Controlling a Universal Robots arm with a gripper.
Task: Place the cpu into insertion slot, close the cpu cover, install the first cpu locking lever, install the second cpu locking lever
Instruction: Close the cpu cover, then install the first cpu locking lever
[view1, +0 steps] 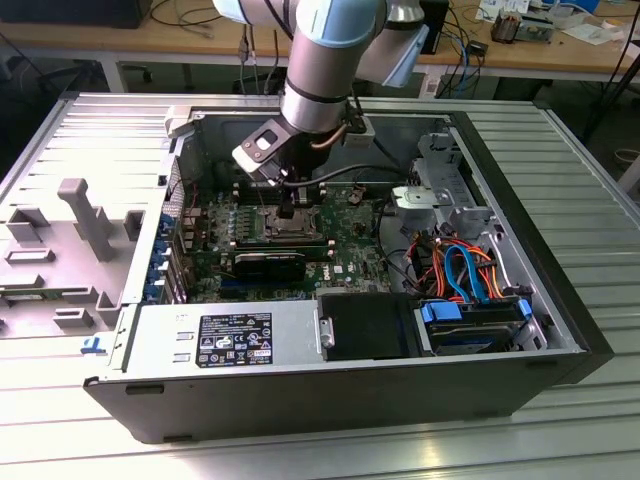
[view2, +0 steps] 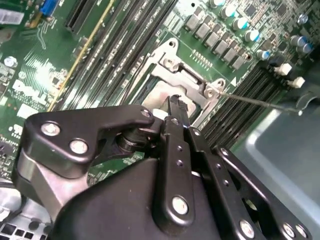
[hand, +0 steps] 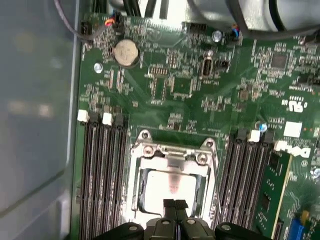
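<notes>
Sitting in the insertion slot (hand: 132, 199): cpu (hand: 170, 183)

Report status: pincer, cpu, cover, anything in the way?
Pincer shut, tips just over the cpu. Cpu seated, cover down over it. One lever sticking out free. Nothing in the way seen.

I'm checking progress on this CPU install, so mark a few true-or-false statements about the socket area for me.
1. The cpu lies in the insertion slot. True.
2. The cpu cover stands raised open. False: it lies flat, framing the cpu.
3. The gripper is spread wide. False: it is shut, poised at the cpu's edge.
4. A round silver coin cell sits on the green board. True.
</notes>
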